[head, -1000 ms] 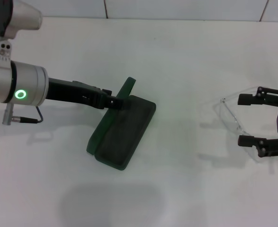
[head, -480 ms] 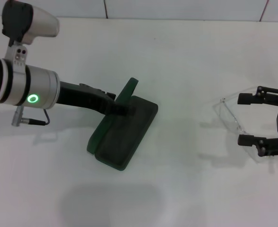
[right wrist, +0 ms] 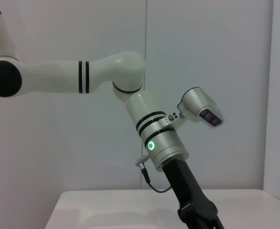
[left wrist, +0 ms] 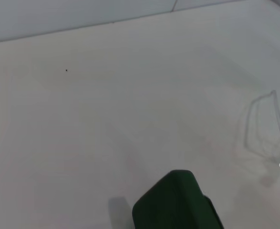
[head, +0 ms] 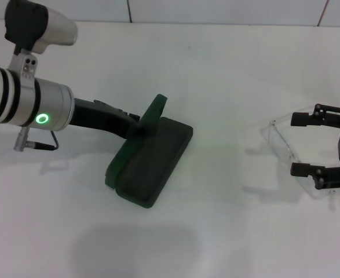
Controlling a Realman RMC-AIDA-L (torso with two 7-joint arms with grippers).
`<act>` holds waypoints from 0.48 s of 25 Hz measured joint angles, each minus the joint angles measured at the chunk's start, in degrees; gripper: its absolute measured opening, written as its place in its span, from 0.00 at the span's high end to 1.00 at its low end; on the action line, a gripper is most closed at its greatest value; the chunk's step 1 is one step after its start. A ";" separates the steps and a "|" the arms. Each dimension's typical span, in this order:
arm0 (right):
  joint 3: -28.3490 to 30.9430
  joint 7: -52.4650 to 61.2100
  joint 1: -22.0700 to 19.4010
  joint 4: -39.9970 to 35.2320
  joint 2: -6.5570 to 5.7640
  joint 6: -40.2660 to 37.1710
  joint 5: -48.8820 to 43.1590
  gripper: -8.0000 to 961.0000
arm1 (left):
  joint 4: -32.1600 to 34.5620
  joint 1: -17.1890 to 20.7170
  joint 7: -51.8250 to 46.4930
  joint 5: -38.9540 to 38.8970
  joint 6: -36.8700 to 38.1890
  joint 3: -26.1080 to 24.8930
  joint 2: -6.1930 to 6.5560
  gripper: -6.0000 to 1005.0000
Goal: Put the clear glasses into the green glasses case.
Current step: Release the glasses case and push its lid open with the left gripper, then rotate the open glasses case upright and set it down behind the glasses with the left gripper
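While open, right claw (head: 304,143) flanks clear glasses (head: 282,148)

No text, label, brand, number or sign can be read in any of the views. The dark green rectangular hard glasses case (head: 149,165) shows only plain green surfaces, with no lettering legible on its lid. The one mark on the silver-and-white robot arm (head: 25,104) is a glowing green ring light (head: 41,119), a plain circle without characters.
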 joint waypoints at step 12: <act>0.00 -0.10 -0.03 0.00 -0.10 0.19 0.00 0.17 | 0.48 -1.24 0.65 1.62 2.65 0.08 0.47 0.69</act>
